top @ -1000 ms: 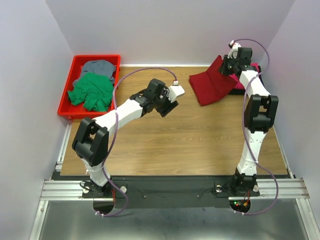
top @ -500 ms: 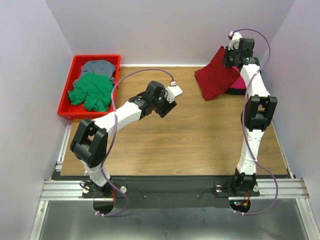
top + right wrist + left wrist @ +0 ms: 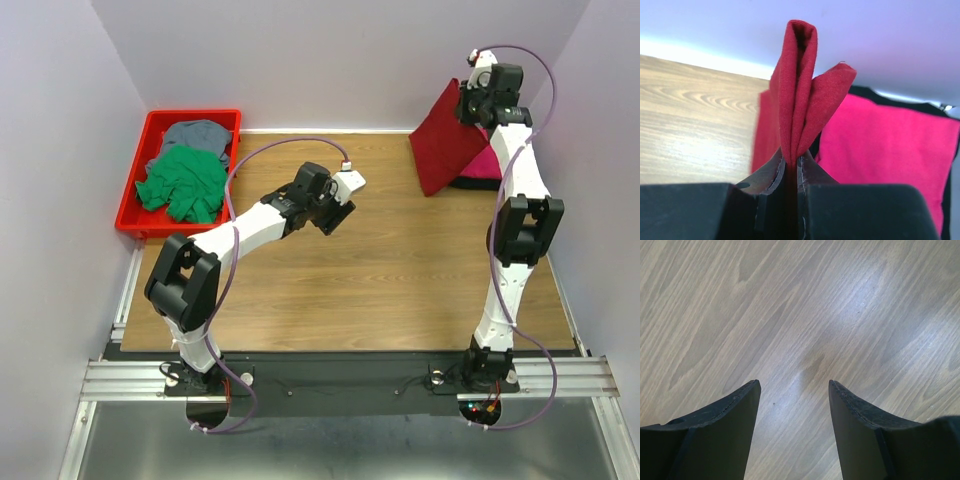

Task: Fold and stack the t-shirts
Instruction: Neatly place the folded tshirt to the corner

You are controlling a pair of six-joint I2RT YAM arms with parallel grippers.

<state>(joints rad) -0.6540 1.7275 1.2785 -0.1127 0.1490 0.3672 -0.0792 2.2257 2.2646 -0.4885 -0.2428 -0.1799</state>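
Both bases sit at the near edge of the table [image 3: 380, 290]. Left arm: upper link leans up from the base, forearm runs right toward mid-table, wrist pitched down. Left gripper [image 3: 794, 385] hangs over bare wood with its jaws parted wide, nothing between them and no cloth near. Right arm: stands nearly upright along the right side, elbow about halfway up, forearm stretched to the far right corner, wrist raised close to the back wall. Right gripper [image 3: 791, 161] is clamped on the dark red t-shirt [image 3: 443, 145]; the wrist view shows the cloth pinched between both fingers, with a doubled fold sticking up past the tips. The shirt hangs from the grip as a rough triangle with its lower edge down at the table surface; cannot tell whether it rests on the wood or sits just above it. Just to the right of it, the bright pink t-shirt [image 3: 885, 145] lies flat on the black t-shirt [image 3: 902, 98], with black showing as a rim around the pink. Far left corner: the red tray [image 3: 130, 222] holds the green t-shirt [image 3: 185, 182] crumpled at the front and the grey t-shirt [image 3: 197, 133] behind it toward the wall. Both are unfolded and well apart from either gripper.
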